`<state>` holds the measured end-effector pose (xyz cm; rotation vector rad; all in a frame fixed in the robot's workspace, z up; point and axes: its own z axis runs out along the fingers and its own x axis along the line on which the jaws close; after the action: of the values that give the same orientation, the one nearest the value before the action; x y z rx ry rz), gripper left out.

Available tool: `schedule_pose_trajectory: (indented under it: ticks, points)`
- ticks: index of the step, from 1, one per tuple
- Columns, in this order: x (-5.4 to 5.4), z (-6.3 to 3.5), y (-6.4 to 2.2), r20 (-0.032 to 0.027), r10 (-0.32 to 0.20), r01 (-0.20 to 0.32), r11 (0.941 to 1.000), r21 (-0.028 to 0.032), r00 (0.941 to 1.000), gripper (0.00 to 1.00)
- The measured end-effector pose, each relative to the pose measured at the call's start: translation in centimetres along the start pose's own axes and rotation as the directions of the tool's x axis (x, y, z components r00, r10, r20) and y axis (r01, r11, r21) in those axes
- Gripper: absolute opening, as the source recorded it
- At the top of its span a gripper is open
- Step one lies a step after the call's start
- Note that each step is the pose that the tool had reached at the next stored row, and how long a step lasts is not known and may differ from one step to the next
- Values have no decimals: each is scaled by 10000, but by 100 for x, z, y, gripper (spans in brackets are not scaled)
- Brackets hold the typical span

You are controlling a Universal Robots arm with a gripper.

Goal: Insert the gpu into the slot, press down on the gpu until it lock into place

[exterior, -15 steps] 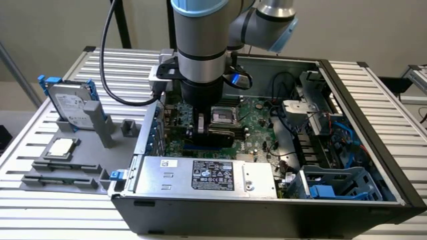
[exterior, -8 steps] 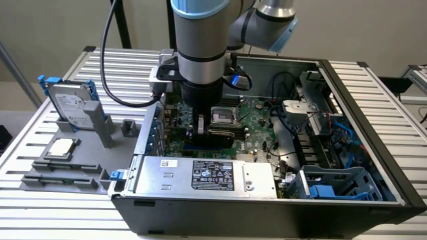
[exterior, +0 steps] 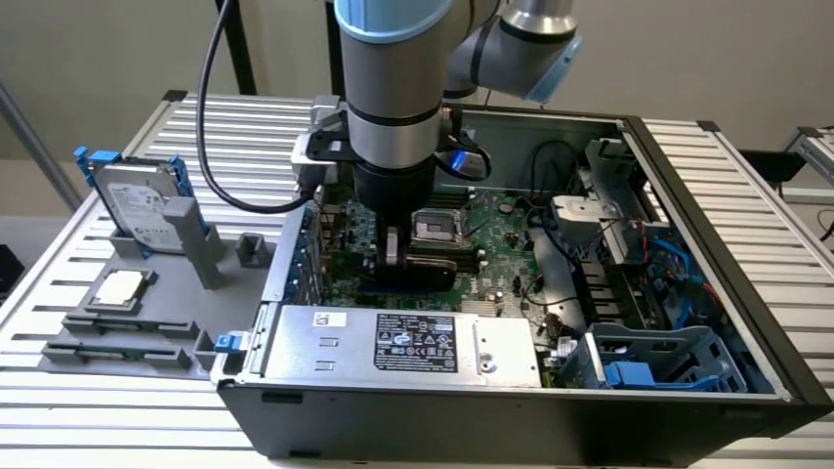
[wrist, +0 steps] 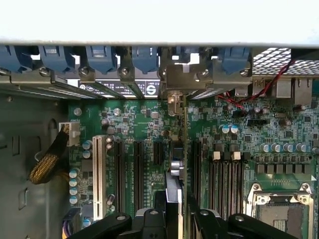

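Gripper: we see its jaws clamped on the gpu.
Gpu: upright over the motherboard, beside the processor socket, mid-way inside the case.

**A robotics lab set up for computer assembly**

You are looking at a test bench rather than an office. The table is built of slatted aluminium profiles, and an open desktop computer case lies on it with its motherboard bare and its power supply label up. Beside the case, on the exterior view's left, grey moulded holders keep a hard drive with blue rails upright and a processor chip flat. An industrial robot arm, with a black cable looping off it, reaches down into the case. A plain pale wall stands behind.
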<state>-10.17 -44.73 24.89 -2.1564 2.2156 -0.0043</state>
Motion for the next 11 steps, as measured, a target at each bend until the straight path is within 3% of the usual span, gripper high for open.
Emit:
schedule_pose_trajectory:
  ticks: [11]
  points:
    - [1, 56, 1, 1, -29, 29, 9999, -100, 10000, 27]
